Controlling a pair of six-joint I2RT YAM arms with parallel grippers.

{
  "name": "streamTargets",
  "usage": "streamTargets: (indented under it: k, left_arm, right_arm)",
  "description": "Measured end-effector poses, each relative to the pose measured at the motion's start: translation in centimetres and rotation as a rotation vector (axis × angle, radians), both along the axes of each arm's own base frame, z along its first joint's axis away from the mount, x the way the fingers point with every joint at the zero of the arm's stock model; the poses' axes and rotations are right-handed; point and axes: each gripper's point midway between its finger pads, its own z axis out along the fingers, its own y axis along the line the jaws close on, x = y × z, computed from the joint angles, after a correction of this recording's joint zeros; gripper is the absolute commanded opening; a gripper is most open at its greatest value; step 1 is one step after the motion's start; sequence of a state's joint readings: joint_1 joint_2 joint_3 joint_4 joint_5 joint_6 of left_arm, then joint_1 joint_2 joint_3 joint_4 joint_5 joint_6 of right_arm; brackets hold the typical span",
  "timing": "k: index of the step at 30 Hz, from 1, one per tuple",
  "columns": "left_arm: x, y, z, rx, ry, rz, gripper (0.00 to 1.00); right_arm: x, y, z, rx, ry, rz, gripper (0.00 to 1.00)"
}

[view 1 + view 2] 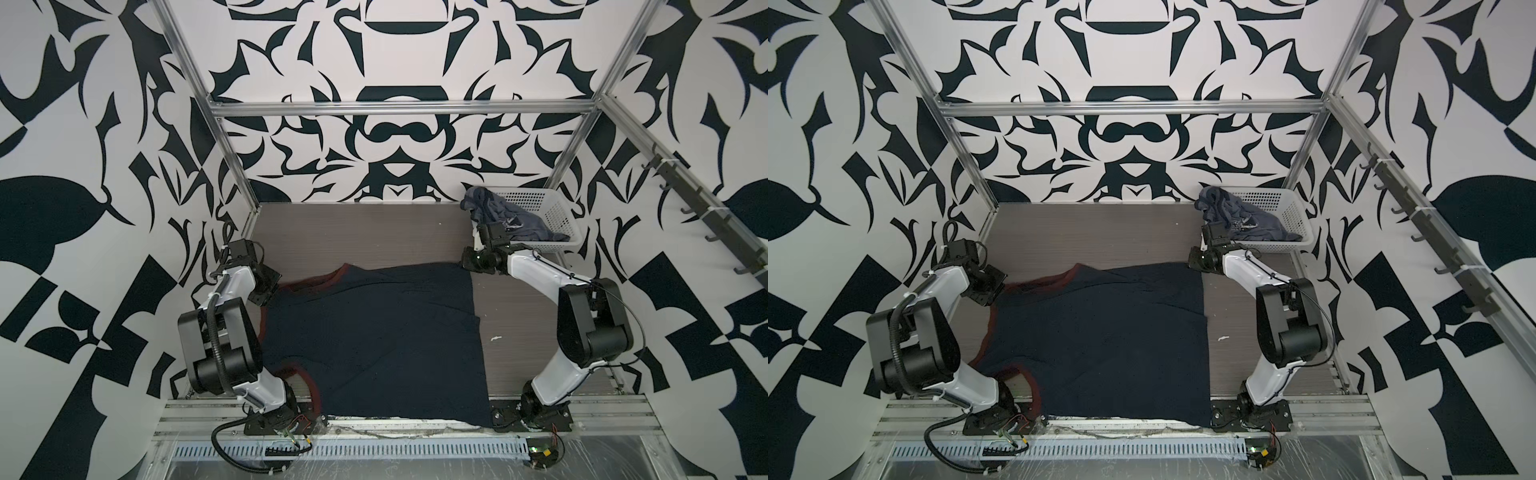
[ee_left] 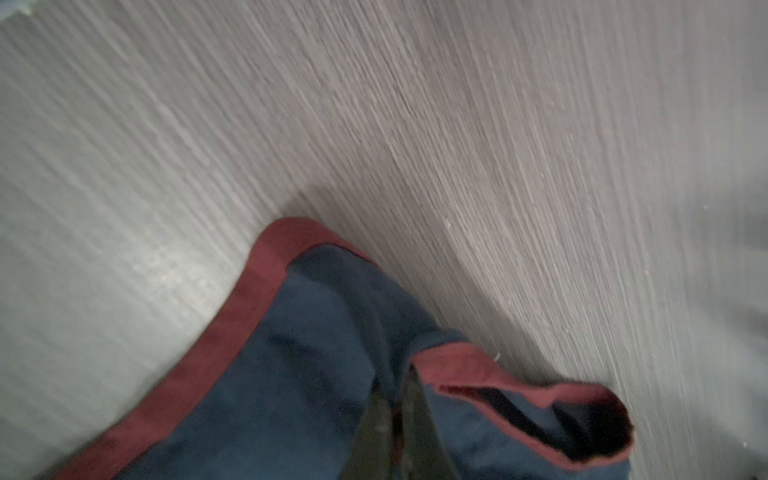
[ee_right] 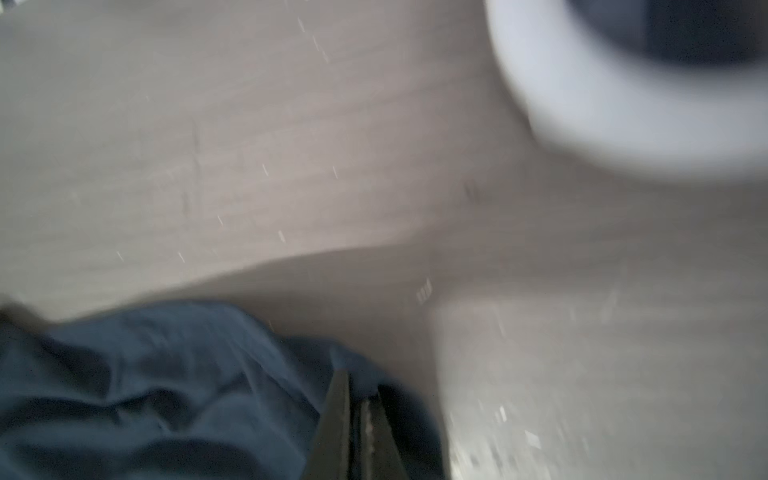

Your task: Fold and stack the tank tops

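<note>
Top views, both: the navy tank top [image 1: 374, 332] lies spread on the table [image 1: 353, 232], nearer than the basket [image 1: 548, 212] and to its left.

Handling (judged): thin, limp knit. It is light and will sag and crease between holds, and it may drag on the table. The best holds are the doubled edges — the red trim [image 2: 257, 291] and the hem corners — with one gripper at each end to keep it taut.

Left gripper [image 2: 395, 436]: fingers pinched on the trimmed strap end, well apart from the basket.

Right gripper [image 3: 357, 432]: fingers pressed together with navy cloth bunched around them, at the shirt's corner just in front of the basket. This view is blurred, so the grip is likely but not certain.

Slate-blue tank top [image 1: 498, 212]: crumpled, partly in the basket and draped over its left rim — unfolded.
</note>
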State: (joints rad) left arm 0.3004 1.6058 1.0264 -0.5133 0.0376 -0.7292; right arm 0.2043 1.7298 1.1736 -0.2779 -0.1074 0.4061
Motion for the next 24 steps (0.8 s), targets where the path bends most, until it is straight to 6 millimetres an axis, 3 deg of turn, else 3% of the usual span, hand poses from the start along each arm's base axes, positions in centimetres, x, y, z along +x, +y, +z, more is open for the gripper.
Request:
streamTargets:
  k: [4, 7, 9, 11, 15, 17, 20, 24]
  left_arm:
    - [1.9, 1.6, 0.4, 0.056, 0.015, 0.008, 0.63]
    - [2.6, 2.1, 1.6, 0.119, 0.026, 0.002, 0.81]
    - [3.2, 1.5, 3.1, 0.177, 0.022, -0.038, 0.82]
    - [4.3, -0.9, 4.8, 0.213, -0.011, -0.118, 0.82]
    - [7.1, -8.9, 8.3, 0.219, -0.124, -0.359, 0.77]
    - [7.9, -12.5, 9.2, 0.200, -0.158, -0.465, 0.73]
    - [9.2, -16.4, 8.6, 0.151, -0.168, -0.576, 0.71]
    - [10.4, -18.8, 4.8, 0.100, -0.097, -0.654, 0.68]
  right_arm:
    - [3.3, 0.7, 2.0, 0.015, -0.072, 0.000, 0.00]
    - [4.0, 0.8, 2.4, 0.018, -0.088, 0.001, 0.00]
    - [3.9, 0.8, 2.4, 0.018, -0.085, 0.001, 0.00]
    - [3.9, 0.8, 2.2, 0.017, -0.081, 0.001, 0.00]
    - [3.9, 0.8, 2.2, 0.016, -0.079, 0.002, 0.00]
    - [3.8, 0.8, 2.2, 0.017, -0.078, 0.003, 0.00]
    - [3.8, 0.9, 2.2, 0.019, -0.076, 0.005, 0.00]
    - [3.8, 1.0, 2.2, 0.024, -0.075, 0.008, 0.00]
